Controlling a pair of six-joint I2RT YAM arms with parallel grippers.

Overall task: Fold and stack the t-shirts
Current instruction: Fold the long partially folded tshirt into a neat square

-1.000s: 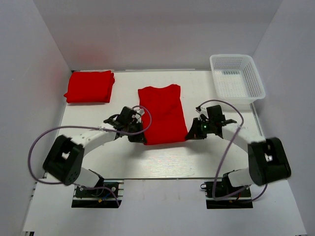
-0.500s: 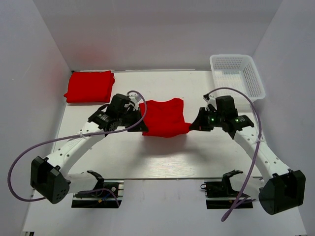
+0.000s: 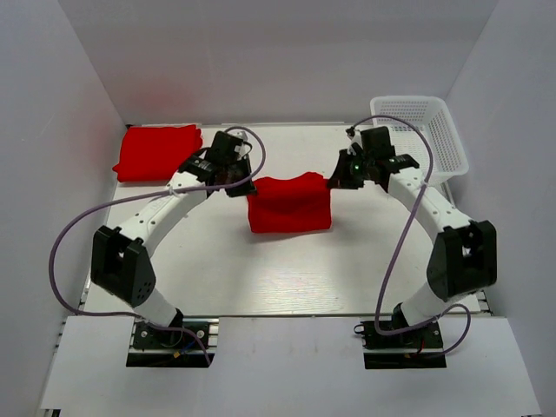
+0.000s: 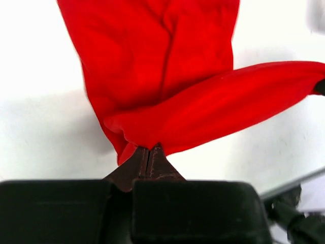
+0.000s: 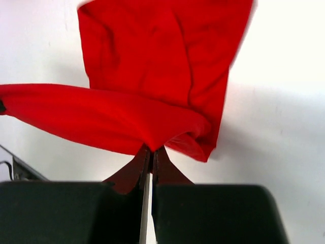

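A bright red t-shirt (image 3: 289, 204) lies doubled over mid-table, its lifted edge stretched between both grippers. My left gripper (image 3: 246, 185) is shut on that shirt's left corner; in the left wrist view the cloth (image 4: 167, 81) bunches out of the closed tips (image 4: 149, 150). My right gripper (image 3: 333, 182) is shut on the right corner, and the right wrist view shows the fabric (image 5: 152, 86) pinched at the tips (image 5: 151, 150). A second red t-shirt (image 3: 159, 153) lies folded at the far left.
A white mesh basket (image 3: 419, 137) stands at the far right corner, close behind the right arm. White walls enclose the table (image 3: 287, 278) on the left, back and right. Cables loop from both arms over the table.
Both grippers have carried the shirt's near edge away from the bases toward the far edge, folding the shirt in half. The folded shirt at far left has not moved.
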